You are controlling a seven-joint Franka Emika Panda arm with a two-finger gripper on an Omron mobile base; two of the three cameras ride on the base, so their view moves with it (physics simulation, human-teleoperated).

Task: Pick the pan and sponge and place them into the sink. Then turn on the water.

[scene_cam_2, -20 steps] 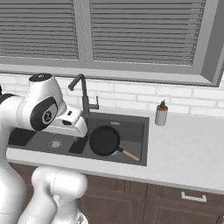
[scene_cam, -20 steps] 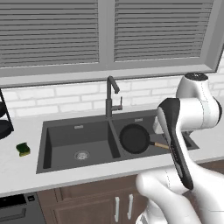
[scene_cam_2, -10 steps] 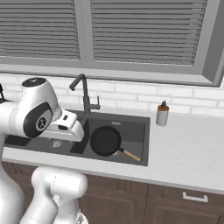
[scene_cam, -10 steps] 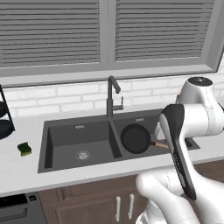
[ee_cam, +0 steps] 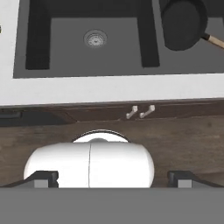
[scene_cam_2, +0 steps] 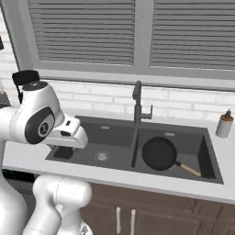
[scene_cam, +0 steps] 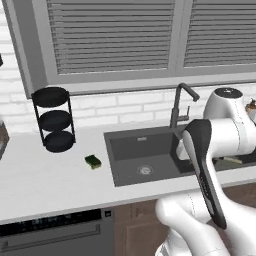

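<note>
The black pan (scene_cam_2: 159,153) lies in the right basin of the dark grey sink (scene_cam_2: 114,134), its wooden handle (scene_cam_2: 189,170) pointing to the front right. In the hand view the pan (ee_cam: 183,19) sits at the top right, beyond the left basin's drain (ee_cam: 95,38). The small green sponge (scene_cam: 93,161) rests on the white counter just left of the sink (scene_cam: 120,165). My gripper (ee_cam: 112,178) is open and empty, fingertips wide apart; it hangs by the sink's front left corner (scene_cam_2: 64,150). The gooseneck faucet (scene_cam_2: 137,103) stands behind the divider; no water runs.
A black round tiered rack (scene_cam: 54,120) stands at the back of the counter, left of the sponge. A soap bottle (scene_cam_2: 225,124) is at the far right by the wall. Cabinet door handles (ee_cam: 140,111) show below the counter's front edge.
The whole picture has shifted: the base has moved left along the counter, so the sink sits further right and the rack and sponge nearer the middle. The pan stays in the basin; jaws still open.
</note>
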